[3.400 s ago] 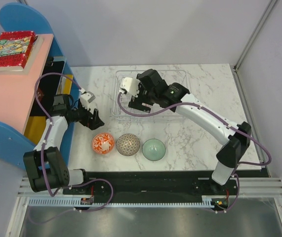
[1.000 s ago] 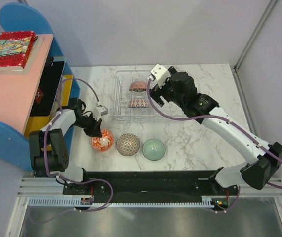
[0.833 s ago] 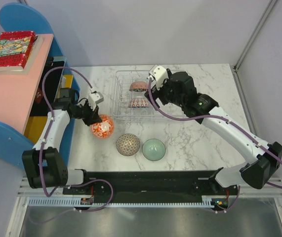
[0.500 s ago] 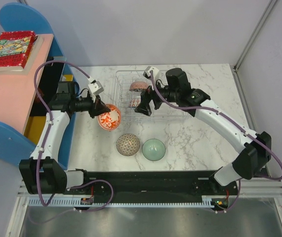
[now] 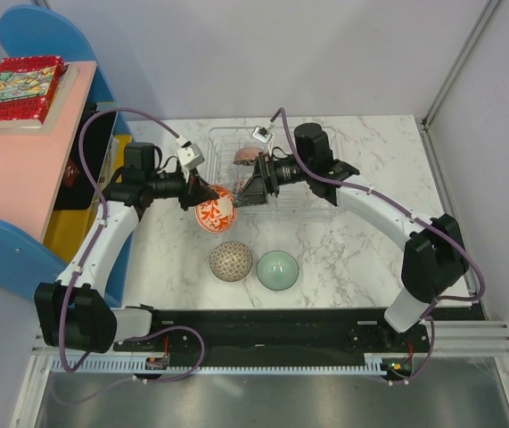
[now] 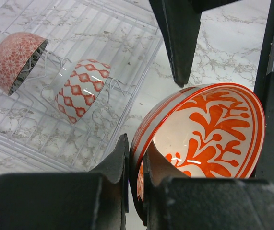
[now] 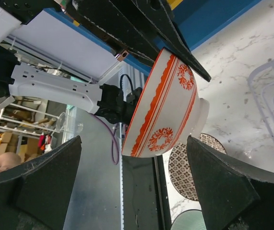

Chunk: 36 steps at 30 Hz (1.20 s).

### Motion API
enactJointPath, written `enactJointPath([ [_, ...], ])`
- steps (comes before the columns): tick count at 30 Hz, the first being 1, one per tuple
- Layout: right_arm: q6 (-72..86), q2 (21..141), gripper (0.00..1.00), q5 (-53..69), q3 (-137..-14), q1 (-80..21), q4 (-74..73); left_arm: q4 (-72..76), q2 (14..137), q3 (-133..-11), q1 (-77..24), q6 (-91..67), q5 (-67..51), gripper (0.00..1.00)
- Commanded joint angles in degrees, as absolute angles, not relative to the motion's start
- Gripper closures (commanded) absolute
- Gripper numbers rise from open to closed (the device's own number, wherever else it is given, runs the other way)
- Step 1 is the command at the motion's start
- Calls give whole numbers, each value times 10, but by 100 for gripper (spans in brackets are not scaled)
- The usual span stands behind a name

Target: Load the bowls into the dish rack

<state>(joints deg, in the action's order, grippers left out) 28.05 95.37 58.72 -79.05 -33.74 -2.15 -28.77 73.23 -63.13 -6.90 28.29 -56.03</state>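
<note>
My left gripper [image 5: 199, 192] is shut on the rim of the orange-red floral bowl [image 5: 215, 207], held on edge above the table at the dish rack's left front corner. In the left wrist view the two fingers [image 6: 136, 153] pinch the rim of that bowl [image 6: 208, 129]. My right gripper [image 5: 249, 185] is open and faces the bowl [image 7: 168, 110], its fingers [image 6: 177, 38] to either side without touching. The clear dish rack [image 5: 221, 147] holds a reddish-brown bowl [image 6: 17, 60] and a red-and-white patterned bowl [image 6: 81, 88], both tilted on the dividers.
A beige lattice bowl [image 5: 231, 260] and a mint-green bowl [image 5: 277, 269] sit upright near the table's front. A blue and pink shelf [image 5: 22, 178] with a book [image 5: 18, 89] stands at the left edge. Walls close the back and right.
The left arm has lifted the orange bowl off the table and carried it right, to the rack. The right gripper has swung left from over the rack to face it.
</note>
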Motion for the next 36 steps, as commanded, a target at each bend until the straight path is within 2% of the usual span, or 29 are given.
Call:
enactJointPath([
  [1, 343, 970, 2, 636, -776, -338, 67, -215, 707, -628, -85, 237, -570, 98],
  [25, 333, 987, 4, 613, -761, -335, 75, -167, 638, -602, -120, 215, -541, 98],
  [28, 335, 984, 10, 620, -761, -335, 76, -167, 638, -602, -120, 217, -538, 98],
  [32, 357, 980, 22, 646, -752, -335, 108, -163, 642, -601, -120, 219, -535, 98],
  [36, 387, 980, 24, 662, -737, -336, 142, -161, 648, -603, -120, 220, -534, 98],
])
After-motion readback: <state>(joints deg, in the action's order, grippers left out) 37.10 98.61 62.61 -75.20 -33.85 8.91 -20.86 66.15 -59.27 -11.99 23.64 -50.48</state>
